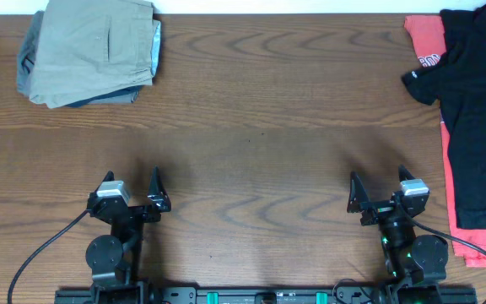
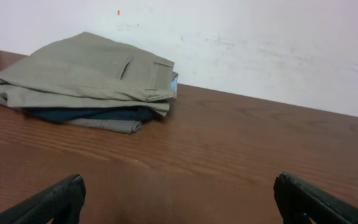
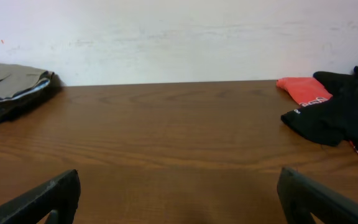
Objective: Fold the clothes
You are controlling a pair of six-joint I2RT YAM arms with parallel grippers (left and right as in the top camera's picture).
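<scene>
The khaki shorts (image 1: 95,44) lie folded at the table's far left corner, on top of a navy-blue garment (image 1: 99,99) and a grey one. They also show in the left wrist view (image 2: 92,71) and at the left edge of the right wrist view (image 3: 8,81). My left gripper (image 1: 132,192) is open and empty near the front edge, far from the shorts; its fingers frame bare wood (image 2: 179,199). My right gripper (image 1: 380,194) is open and empty at the front right (image 3: 179,196).
A black shirt (image 1: 479,110) lies over a red printed shirt (image 1: 424,42) along the right edge, also seen in the right wrist view (image 3: 340,109). The brown wooden table (image 1: 251,143) ends at a white wall behind. Cables run from both arm bases at the front.
</scene>
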